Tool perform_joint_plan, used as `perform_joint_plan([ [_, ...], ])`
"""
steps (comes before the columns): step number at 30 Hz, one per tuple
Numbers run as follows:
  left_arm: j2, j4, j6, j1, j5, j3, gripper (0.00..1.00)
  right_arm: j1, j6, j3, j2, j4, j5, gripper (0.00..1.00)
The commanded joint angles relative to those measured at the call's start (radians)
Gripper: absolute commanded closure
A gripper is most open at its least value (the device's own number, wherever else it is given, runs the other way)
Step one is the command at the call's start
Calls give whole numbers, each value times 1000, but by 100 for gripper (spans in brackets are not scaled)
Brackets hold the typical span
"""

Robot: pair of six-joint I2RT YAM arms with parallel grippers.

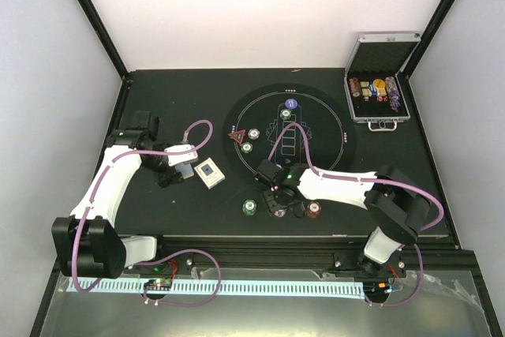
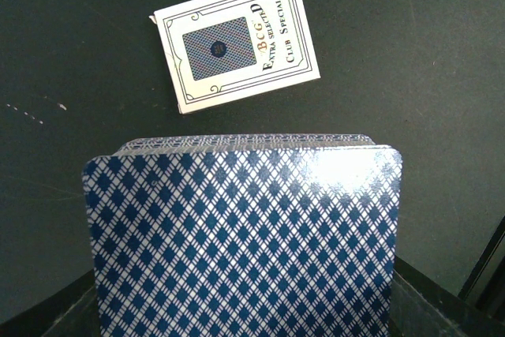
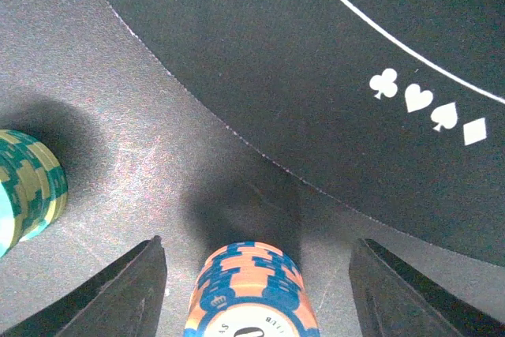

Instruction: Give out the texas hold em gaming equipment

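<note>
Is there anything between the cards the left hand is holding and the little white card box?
No. In the left wrist view, only bare black table shows between the cards and the box.

Blue-white diamond-checked cards (image 2: 245, 234), orange-blue chip stack (image 3: 252, 293), green-yellow chip stack (image 3: 28, 187)

Bright even light; glare on cards (image 2: 245, 242); soft shadow behind chip stack (image 3: 252, 290); foreground blurred.

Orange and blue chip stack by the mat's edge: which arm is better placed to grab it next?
Right, I'd say. The right tool, open, straddles the chip stack without touching. The left tool is shut on the card deck.
</note>
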Motion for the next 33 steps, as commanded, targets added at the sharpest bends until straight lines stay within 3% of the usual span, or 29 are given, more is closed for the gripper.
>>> perform_joint_plan([
  [1, -15, -19, 18, 8, 10, 31, 98, 4, 17, -14, 1, 30, 3, 36],
  [16, -15, -16, 20, 8, 6, 31, 99, 4, 7, -12, -1, 7, 29, 53],
  [26, -17, -15, 23, 8, 1, 32, 98, 4, 1, -19, -1, -2, 24, 49],
  [33, -18, -15, 23, 8, 1, 33, 98, 4, -2, -16, -8, -6, 23, 55],
])
